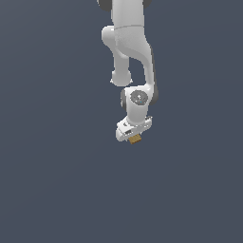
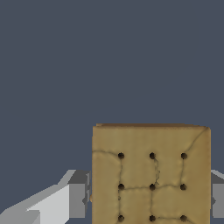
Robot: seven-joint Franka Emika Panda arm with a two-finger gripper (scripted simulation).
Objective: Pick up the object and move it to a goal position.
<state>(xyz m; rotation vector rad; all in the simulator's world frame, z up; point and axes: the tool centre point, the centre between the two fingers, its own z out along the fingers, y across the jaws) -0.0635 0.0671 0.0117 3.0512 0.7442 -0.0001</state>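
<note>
Object (image 2: 151,175): tan-brown block w/ rows of small dark dots and crack-like lines, pinched between the jaws of the gripper (image 1: 133,136), a grey finger (image 2: 78,194) pressed on either side. Exterior view: block protrudes below white arm (image 1: 128,47), against plain dark-grey background.

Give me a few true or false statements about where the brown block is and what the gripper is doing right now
1. The tan block sits between the fingers of the gripper. True.
2. The block's face shows small dark dots. True.
3. The block is bright red. False: it is tan-brown.
4. In the exterior view the block lies far from the arm. False: it pokes out just under the white hand.
</note>
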